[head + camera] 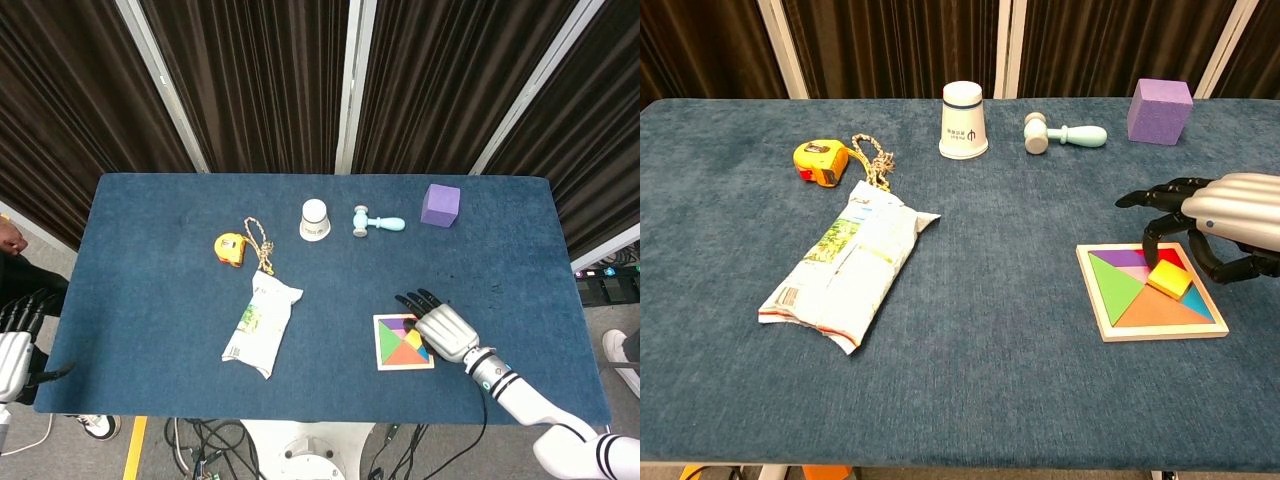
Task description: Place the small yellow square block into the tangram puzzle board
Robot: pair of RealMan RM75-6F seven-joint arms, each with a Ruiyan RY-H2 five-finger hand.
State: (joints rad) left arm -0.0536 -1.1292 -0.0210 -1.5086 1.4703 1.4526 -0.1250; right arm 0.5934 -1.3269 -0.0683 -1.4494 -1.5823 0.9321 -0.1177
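**Yellow square seen on tangram board beneath robot's right hand**

The small yellow square block is pictured lying on the tangram puzzle board, among the coloured pieces and towards the board's far right part. In the chest view the block appears slightly raised and turned against the neighbouring pieces; whether it is fully seated cannot be told. The right hand is shown hovering just above and to the right of the board, its dark fingers spread apart and curved downward around the block. One fingertip is seen just behind the block, another just to its right. Contact between fingers and block cannot be made out, and nothing is seen gripped. In the head view the same hand covers the board's right edge.

The left hand is glimpsed far left of the board, off the edge of the blue bench; only part of it is visible and its state cannot be told.

Left of the board a crumpled snack bag is laid flat. Farther back-left a yellow tape measure is seen beside a beaded chain. Behind the board a white paper cup, a pale toy hammer and a purple cube are lined up.
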